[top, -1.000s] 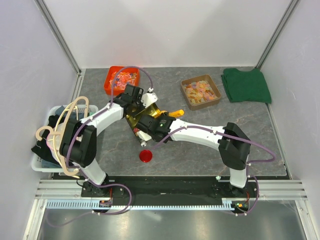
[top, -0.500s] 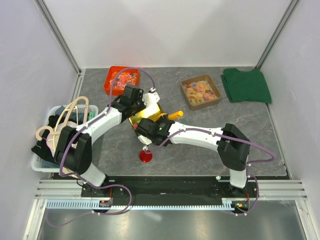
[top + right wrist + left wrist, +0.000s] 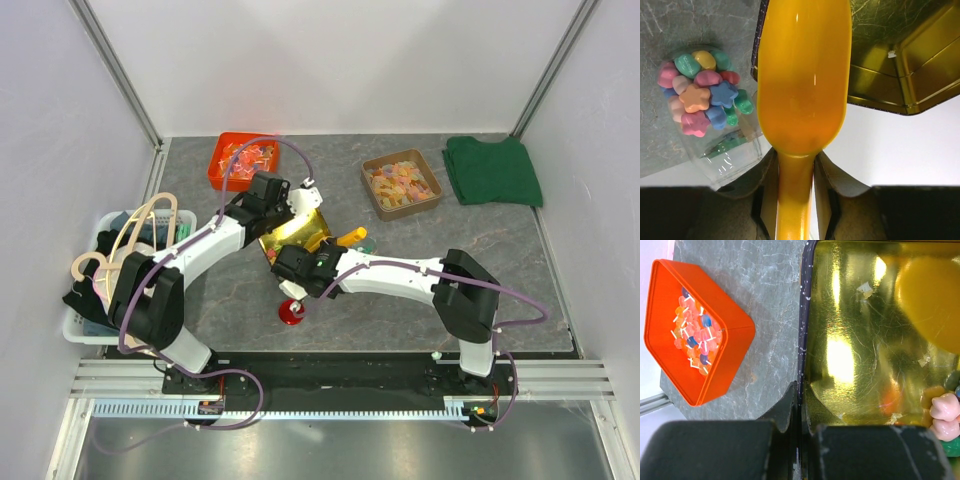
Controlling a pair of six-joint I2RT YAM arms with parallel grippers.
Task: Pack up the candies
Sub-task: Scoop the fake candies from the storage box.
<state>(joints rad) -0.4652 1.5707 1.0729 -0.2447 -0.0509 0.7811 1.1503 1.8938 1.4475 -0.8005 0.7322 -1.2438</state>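
Observation:
My left gripper [image 3: 291, 205] is shut on the rim of a gold tin [image 3: 296, 231] and holds it tilted; the left wrist view [image 3: 801, 390] shows the fingers pinching the tin's dark edge [image 3: 802, 315]. A few candies [image 3: 943, 416] lie in the tin's lower corner. My right gripper [image 3: 316, 256] is shut on the handle of a yellow scoop [image 3: 351, 237]. In the right wrist view [image 3: 795, 161] the scoop [image 3: 802, 75] reaches to the tin [image 3: 900, 60]. A clear jar [image 3: 725, 150] holding mixed candies [image 3: 702, 95] lies left of the scoop.
An orange-red tray [image 3: 240, 158] of wrapped sweets sits far left, and also shows in the left wrist view [image 3: 690, 335]. A brown tray [image 3: 401, 183] of gummies and a green cloth [image 3: 491, 170] are far right. A red lid [image 3: 291, 312] lies near. A white basket [image 3: 95, 275] holds hangers.
The right gripper with the scoop has drawn back toward the near edge and now covers part of the red lid. The left arm has risen a little, still holding the tin.

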